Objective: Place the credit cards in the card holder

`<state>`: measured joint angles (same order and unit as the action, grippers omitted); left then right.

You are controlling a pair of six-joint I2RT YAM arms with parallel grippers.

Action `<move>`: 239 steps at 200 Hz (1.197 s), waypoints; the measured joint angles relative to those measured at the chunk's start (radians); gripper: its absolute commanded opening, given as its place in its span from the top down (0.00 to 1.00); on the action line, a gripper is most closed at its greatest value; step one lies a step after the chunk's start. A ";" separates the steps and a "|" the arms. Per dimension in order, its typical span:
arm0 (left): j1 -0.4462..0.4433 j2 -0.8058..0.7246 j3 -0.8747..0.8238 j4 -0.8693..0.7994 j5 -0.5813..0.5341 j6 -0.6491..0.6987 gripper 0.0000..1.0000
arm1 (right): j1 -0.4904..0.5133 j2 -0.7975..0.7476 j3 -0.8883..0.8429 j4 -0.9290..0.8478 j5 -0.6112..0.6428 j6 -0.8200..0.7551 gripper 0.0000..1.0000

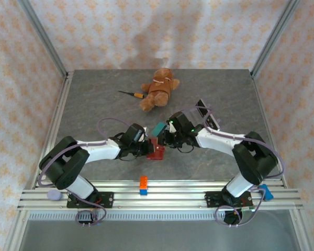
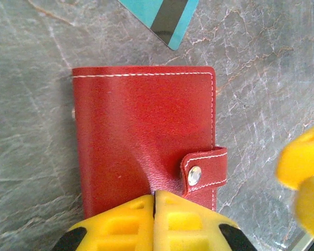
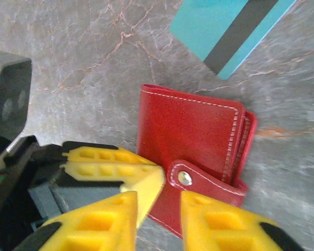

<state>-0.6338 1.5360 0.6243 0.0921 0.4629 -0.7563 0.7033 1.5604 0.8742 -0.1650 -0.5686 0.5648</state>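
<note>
The dark red card holder (image 1: 157, 152) (image 2: 141, 130) (image 3: 188, 125) lies closed on the grey table, its snap tab (image 2: 205, 170) (image 3: 201, 180) fastened. A teal credit card (image 1: 158, 127) (image 2: 165, 15) (image 3: 225, 29) with a dark stripe lies flat just beyond it. My left gripper (image 1: 148, 147) (image 2: 155, 197) is shut, its fingertips pressed on the middle of the cover, where the leather puckers. My right gripper (image 1: 165, 140) (image 3: 165, 219) stands open, its fingers raised above the holder's far end, gripping nothing.
A brown teddy bear (image 1: 159, 88) and a small screwdriver (image 1: 130, 94) lie at the back. A clear acrylic stand (image 1: 206, 114) sits behind my right arm. An orange-and-blue block (image 1: 143, 184) rests on the near rail.
</note>
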 measured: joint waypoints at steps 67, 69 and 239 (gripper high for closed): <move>0.037 -0.340 0.097 -0.248 -0.148 0.101 0.51 | -0.003 -0.497 -0.024 -0.135 0.459 -0.165 0.01; 0.039 -0.351 0.100 -0.254 -0.157 0.108 0.49 | -0.003 -0.516 -0.026 -0.135 0.480 -0.169 0.01; 0.150 -0.852 -0.349 -0.111 -1.040 0.752 0.00 | -0.302 -1.207 -0.667 0.195 0.911 -0.691 0.01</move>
<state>-0.4839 0.6838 0.2749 -0.0185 -0.5774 -0.0044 0.4011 0.3538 0.2070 0.0296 0.3424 -0.1265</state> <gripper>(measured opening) 0.995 0.993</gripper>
